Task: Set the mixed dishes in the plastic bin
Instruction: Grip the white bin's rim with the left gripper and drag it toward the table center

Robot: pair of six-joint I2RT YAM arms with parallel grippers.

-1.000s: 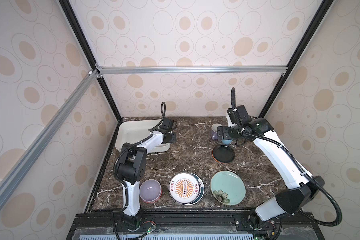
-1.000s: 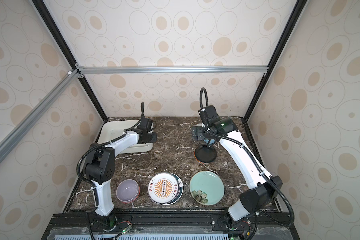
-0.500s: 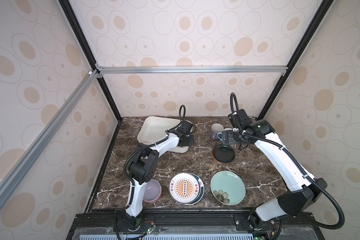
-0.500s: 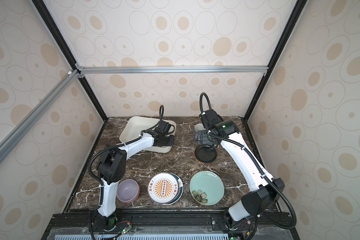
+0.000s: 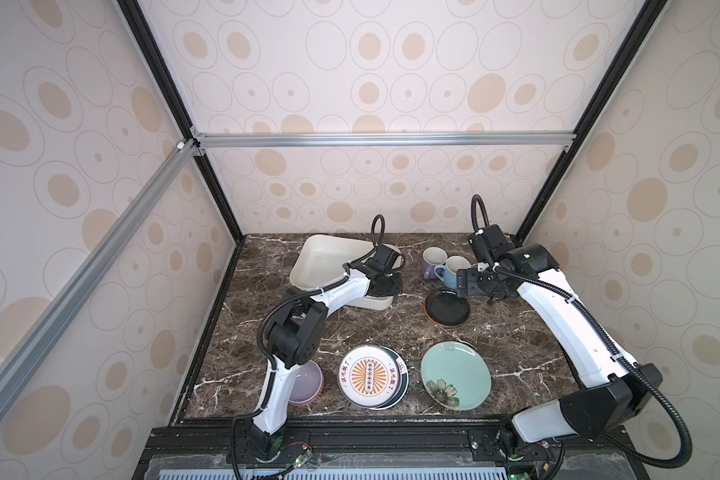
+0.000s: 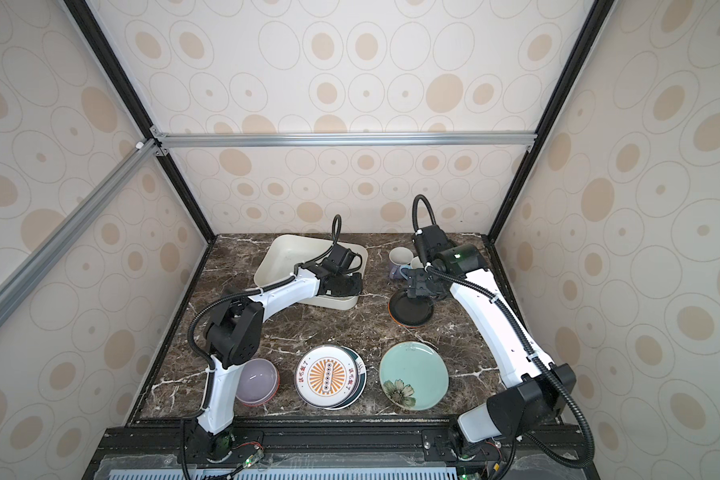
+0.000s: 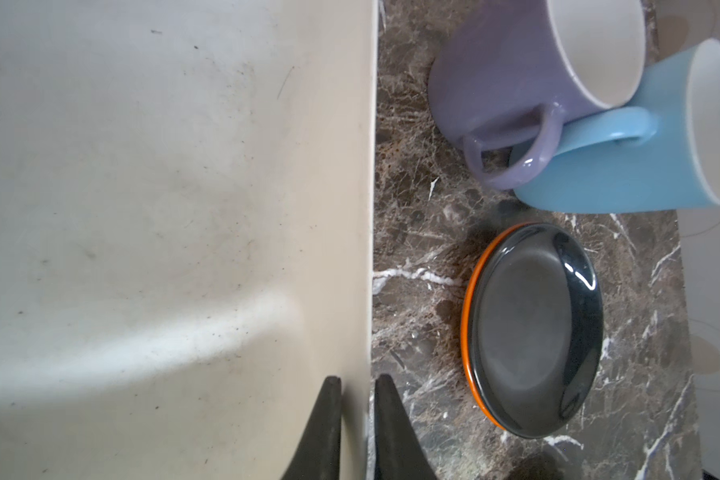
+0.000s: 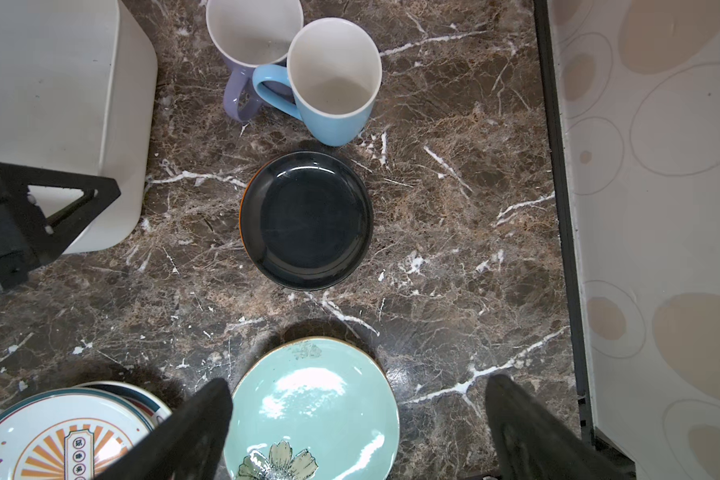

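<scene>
Left wrist view puts my left gripper (image 7: 357, 380) at the plastic bin (image 7: 163, 208). Its two fingers (image 7: 329, 415) stand on either side of the bin wall that faces the mugs, close against it, and I cannot tell whether they pinch it or merely flank it. The bin floor I can see there is bare, so I judge the task barely begun, with no dish in yet. In both top views the bin sits far back and left of centre on the marble table (image 5: 350, 328), turned at an angle, and every dish is out on the table. The lavender mug (image 5: 432, 261) and blue mug (image 5: 454, 268) touch each other at the far right, with the black plate (image 5: 447, 307) just nearer than them. The mint-green flowered plate (image 5: 456, 376) is at the near right. The sunburst plate (image 5: 368, 376) lies near centre on a dark-rimmed plate (image 5: 403, 374), and the lavender bowl (image 6: 256, 382) is at the near left, partly behind my left arm. My right gripper (image 8: 358, 382) hangs wide open and empty over the far edge of the black plate, beside the blue mug. Only the left wrist view shows the finger placement, which the arm hides from above. It also gives the clearest look at the orange plate (image 7: 468, 316), a rim under the black one. Only the top views show the bowl.
</scene>
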